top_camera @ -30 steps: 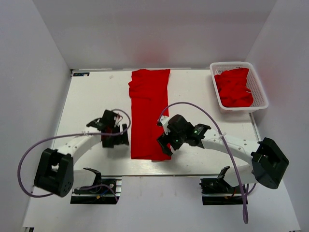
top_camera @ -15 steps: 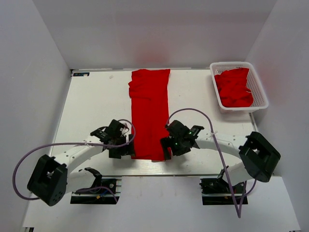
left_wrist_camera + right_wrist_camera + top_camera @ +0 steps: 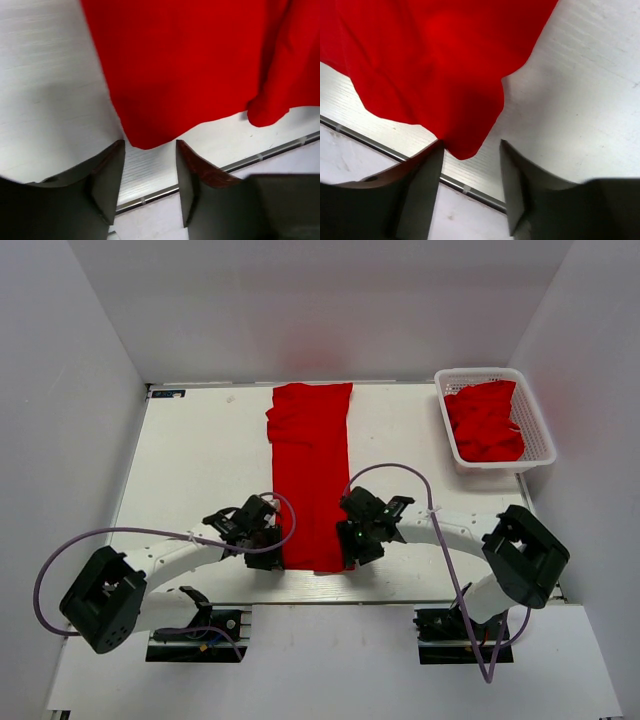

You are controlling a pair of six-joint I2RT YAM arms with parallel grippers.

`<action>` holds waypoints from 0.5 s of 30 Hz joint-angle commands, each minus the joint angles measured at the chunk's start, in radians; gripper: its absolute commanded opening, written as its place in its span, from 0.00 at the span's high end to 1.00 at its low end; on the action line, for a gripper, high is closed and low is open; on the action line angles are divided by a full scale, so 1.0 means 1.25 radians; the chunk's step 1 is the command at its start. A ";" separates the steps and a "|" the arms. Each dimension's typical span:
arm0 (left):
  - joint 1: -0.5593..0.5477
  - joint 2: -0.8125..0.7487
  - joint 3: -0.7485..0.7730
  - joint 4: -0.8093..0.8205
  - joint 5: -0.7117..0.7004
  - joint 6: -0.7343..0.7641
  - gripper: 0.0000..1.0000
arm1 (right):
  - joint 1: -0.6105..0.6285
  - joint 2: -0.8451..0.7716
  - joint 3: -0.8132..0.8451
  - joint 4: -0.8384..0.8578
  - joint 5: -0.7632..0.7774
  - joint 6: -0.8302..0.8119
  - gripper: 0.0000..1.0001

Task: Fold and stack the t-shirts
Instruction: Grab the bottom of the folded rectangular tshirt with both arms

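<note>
1. Overhead view: bright, even, diffuse light; white table (image 3: 200,440) nearly washed out; shadows faint, soft.
2. Left wrist view: left gripper (image 3: 150,147) fingers (image 3: 107,175) dark, blurred; grey shadow on table to their left; t-shirt (image 3: 190,60) ahead evenly lit.
3. Right wrist view: right gripper (image 3: 471,147) fingers underlit, soft; faint shadow beside t-shirt edge ahead.

- White desk (image 3: 200,440), faint grain on its surface, evenly lit.
- Plain pale grey walls box it in: far wall (image 3: 320,300), left wall (image 3: 60,440), right wall (image 3: 600,390).
- Faint red tint low on the far wall's middle.
- Metal rail (image 3: 280,148) along the desk's near edge.
</note>
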State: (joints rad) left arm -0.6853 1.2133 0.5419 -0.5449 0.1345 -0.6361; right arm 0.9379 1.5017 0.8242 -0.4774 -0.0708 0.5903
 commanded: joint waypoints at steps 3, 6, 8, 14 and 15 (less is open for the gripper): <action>-0.026 0.027 -0.044 0.019 -0.043 -0.004 0.66 | 0.001 0.014 0.000 0.005 -0.023 0.000 0.60; -0.042 0.049 -0.037 0.019 -0.052 -0.004 0.93 | 0.001 0.015 -0.006 0.027 -0.024 -0.017 0.75; -0.042 0.056 -0.030 0.011 -0.090 -0.013 1.00 | 0.000 0.018 -0.008 0.052 -0.021 -0.029 0.84; -0.049 0.037 0.029 -0.040 -0.121 -0.004 1.00 | 0.000 0.014 -0.006 0.067 -0.016 -0.061 1.00; -0.049 0.037 0.043 -0.051 -0.132 -0.004 1.00 | 0.000 0.007 -0.006 0.068 -0.016 -0.060 1.00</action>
State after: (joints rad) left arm -0.7422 1.2644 0.5690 -0.5339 0.0631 -0.6556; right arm 0.9371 1.5139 0.8200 -0.4213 -0.0887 0.5404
